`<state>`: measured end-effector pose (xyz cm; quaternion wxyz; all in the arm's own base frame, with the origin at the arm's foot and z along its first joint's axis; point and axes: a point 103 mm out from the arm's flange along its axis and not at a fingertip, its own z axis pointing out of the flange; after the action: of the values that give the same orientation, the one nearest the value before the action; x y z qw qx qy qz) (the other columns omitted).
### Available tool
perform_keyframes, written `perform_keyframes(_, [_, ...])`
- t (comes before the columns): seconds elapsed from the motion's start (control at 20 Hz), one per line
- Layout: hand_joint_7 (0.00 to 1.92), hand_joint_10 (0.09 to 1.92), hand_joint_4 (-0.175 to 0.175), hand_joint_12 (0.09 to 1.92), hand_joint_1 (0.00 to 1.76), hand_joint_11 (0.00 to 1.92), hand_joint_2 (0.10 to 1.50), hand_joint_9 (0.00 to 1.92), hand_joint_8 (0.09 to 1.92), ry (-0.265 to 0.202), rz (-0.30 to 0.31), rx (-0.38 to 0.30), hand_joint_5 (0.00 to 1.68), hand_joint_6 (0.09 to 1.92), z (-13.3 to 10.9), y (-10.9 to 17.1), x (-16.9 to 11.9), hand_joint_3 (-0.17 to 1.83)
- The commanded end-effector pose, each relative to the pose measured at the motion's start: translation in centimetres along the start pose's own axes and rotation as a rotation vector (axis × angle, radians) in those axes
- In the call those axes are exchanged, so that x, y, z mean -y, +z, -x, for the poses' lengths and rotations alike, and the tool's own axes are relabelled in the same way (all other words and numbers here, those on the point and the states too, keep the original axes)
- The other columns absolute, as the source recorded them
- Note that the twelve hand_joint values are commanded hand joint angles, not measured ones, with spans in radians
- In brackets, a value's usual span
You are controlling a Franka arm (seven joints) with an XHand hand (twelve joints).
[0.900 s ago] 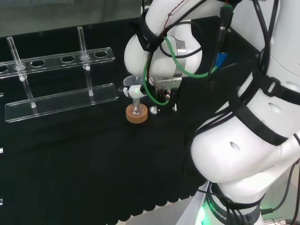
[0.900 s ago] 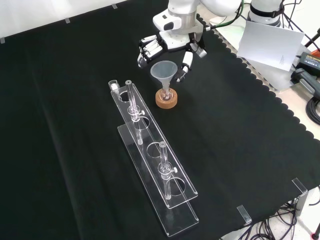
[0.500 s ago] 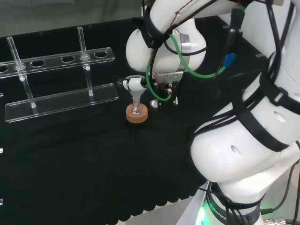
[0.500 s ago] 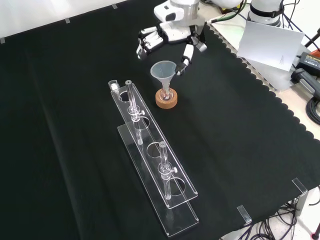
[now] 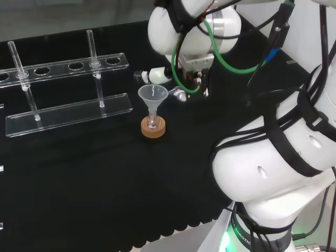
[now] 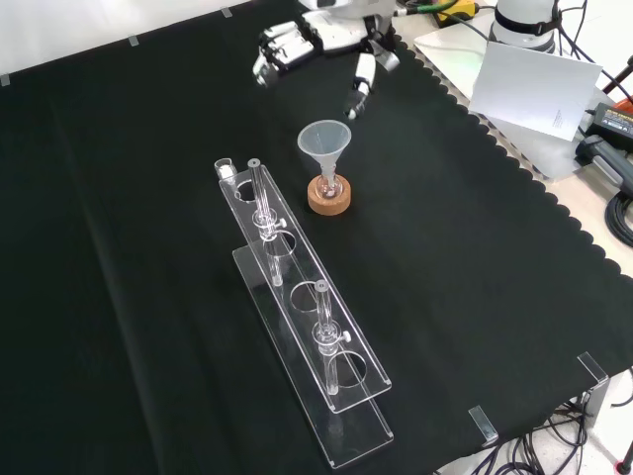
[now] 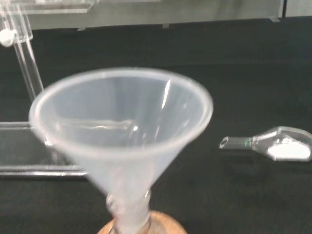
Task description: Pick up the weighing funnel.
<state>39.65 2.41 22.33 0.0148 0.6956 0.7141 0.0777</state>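
Two funnels: the big translucent cone-shaped funnel (image 6: 324, 141) stands stem-down, steadied by a cork ring (image 6: 328, 200); the small clear scoop-shaped weighing funnel (image 7: 275, 145) lies untouched on the black cloth (image 6: 148, 218) nearby. The black and white hand (image 6: 321, 35) hovers high, fingers relaxed, empty, probably to clear that cone.

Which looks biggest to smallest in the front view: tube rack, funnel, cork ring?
1. tube rack, by far the largest.
2. funnel.
3. cork ring, only slightly narrower than the funnel's mouth, but the funnel stands taller.
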Motion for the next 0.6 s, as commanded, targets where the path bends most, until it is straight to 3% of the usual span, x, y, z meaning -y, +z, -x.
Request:
perform_keyframes(0.05, [0.28, 0.62, 0.033, 1.41, 0.31, 0.0, 0.63, 0.2, 0.41, -0.036, -0.061, 0.056, 0.16, 0.09, 4.8, -6.2, -5.1, 0.17])
perform_keyframes(0.25, [0.26, 0.62, 0.032, 1.4, 0.33, 0.0, 0.63, 0.19, 0.4, -0.05, -0.119, 0.084, 0.14, 0.09, 6.9, -7.5, -7.7, 0.16])
perform_keyframes(0.4, [0.16, 0.63, 0.032, 1.34, 0.39, 0.0, 0.66, 0.11, 0.38, -0.076, -0.23, 0.103, 0.08, 0.09, 9.5, -7.3, -8.9, 0.16])
perform_keyframes(0.6, [0.01, 0.2, 0.041, 0.99, 0.34, 0.0, 0.66, 0.01, 0.15, -0.115, -0.322, 0.12, 0.01, 0.09, 13.6, -6.2, -9.7, 0.11])
